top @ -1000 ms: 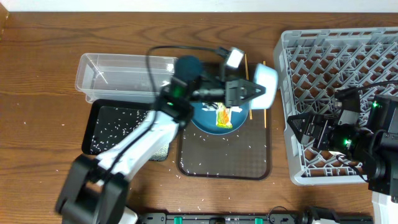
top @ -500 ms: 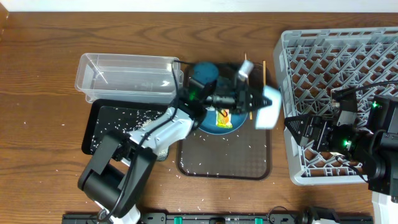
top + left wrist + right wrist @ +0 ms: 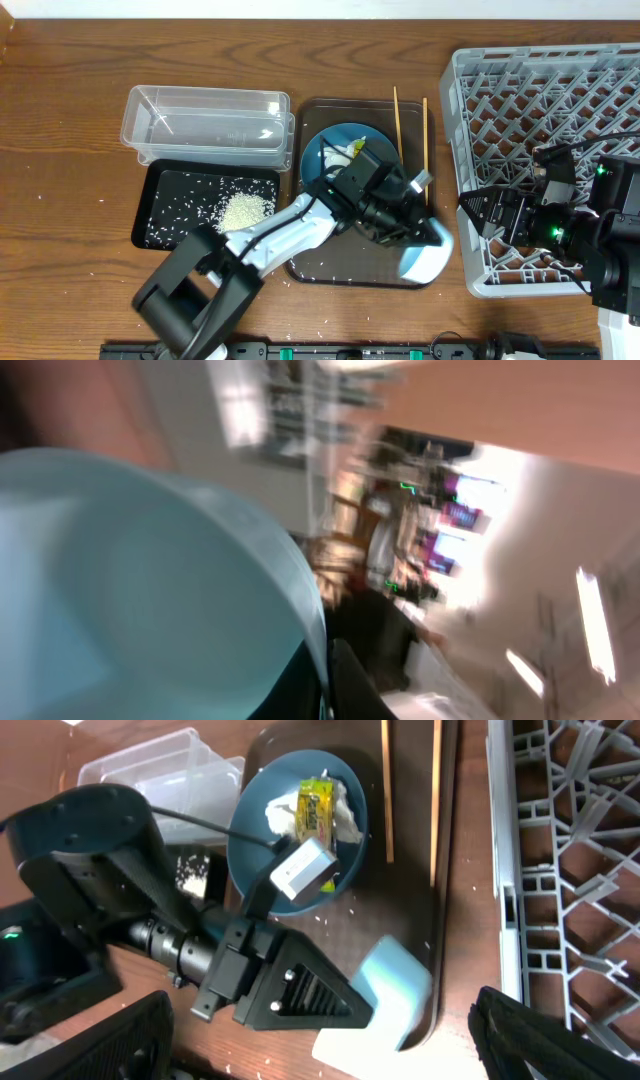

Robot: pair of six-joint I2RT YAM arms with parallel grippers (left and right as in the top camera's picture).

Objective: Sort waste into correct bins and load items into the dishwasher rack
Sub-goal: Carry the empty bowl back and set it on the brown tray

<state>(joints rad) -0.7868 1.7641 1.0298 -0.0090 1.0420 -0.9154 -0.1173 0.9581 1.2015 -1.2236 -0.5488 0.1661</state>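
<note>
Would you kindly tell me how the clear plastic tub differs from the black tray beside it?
The clear tub is see-through with taller walls; the black tray is opaque, glossy and shallow. The black tray holds a rice pile and scattered grains; the clear tub shows none. Both are rectangular, similar in footprint and side by side.

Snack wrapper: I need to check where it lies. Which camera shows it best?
Right wrist: the wrapper lies mostly in sight on the blue plate, beside the tissue. Overhead, the left arm hides nearly all of it. The left wrist view is blurred, filled by the bowl.
</note>
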